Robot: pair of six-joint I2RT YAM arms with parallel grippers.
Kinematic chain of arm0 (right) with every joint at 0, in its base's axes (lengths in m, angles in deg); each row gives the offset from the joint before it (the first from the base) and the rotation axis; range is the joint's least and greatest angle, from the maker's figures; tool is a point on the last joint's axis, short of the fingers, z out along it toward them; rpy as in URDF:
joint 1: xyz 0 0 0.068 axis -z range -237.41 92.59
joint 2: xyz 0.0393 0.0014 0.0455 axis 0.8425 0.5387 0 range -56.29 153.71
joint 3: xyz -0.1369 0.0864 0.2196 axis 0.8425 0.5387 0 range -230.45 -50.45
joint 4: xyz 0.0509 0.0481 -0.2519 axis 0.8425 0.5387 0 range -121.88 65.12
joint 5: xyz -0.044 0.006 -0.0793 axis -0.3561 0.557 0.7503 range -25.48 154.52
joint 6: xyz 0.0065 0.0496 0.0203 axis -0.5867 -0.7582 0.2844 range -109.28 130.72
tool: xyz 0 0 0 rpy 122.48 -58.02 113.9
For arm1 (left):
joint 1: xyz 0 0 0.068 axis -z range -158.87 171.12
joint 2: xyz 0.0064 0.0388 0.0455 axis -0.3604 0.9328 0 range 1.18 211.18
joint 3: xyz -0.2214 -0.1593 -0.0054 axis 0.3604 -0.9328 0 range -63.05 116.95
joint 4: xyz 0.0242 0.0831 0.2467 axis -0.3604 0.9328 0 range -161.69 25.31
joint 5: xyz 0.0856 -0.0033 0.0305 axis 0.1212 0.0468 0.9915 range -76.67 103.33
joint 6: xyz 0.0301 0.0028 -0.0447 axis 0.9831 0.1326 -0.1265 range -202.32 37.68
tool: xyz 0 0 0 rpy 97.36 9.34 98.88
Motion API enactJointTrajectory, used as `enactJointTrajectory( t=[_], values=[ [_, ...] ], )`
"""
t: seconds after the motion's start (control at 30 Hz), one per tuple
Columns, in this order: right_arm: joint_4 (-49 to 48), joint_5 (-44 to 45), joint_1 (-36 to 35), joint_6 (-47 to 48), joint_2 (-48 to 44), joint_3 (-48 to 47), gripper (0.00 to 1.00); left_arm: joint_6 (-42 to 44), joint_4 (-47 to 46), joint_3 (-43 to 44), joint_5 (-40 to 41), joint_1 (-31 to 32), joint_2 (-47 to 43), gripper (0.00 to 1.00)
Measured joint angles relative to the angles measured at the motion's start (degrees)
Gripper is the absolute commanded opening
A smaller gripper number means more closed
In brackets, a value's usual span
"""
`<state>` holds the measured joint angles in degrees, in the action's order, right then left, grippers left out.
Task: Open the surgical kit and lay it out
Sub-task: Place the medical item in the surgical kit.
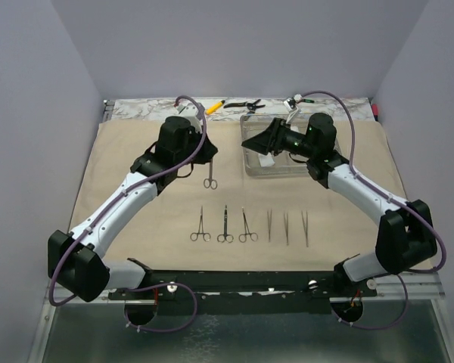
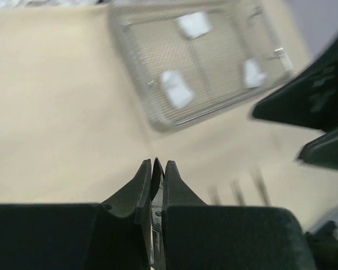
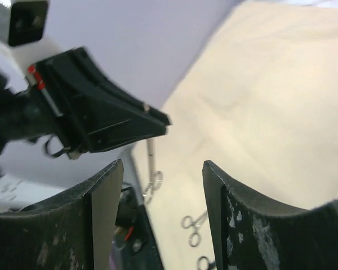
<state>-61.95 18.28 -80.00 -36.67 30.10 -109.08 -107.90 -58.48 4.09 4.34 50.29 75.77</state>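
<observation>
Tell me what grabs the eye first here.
Three clamps and three tweezers lie in a neat row on the beige cloth near the front. The left gripper pinches a fourth clamp just behind them, while the right gripper stands open by the clear tray farther back.

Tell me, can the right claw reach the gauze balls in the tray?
Probably yes: the right claw is open over the clear plastic tray, and nothing covers the gauze balls.
</observation>
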Motion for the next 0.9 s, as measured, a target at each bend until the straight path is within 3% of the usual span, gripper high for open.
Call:
enactJointTrajectory(
  t=[0.17,0.37,0.9],
  values=[
    [21.6,15.1,0.0,14.1,-4.9,-0.2,0.62,5.1,10.3,-5.5,12.1,-1.1,-0.5,0.0],
    [33.8,24.4,0.0,20.9,-5.5,-0.2,0.6,6.0,18.8,-16.1,18.7,-3.4,0.7,0.0],
    [39.3,28.0,0.0,22.6,-5.4,-1.1,0.55,5.4,17.7,-19.3,20.9,-4.5,10.9,0.0]
  ],
)
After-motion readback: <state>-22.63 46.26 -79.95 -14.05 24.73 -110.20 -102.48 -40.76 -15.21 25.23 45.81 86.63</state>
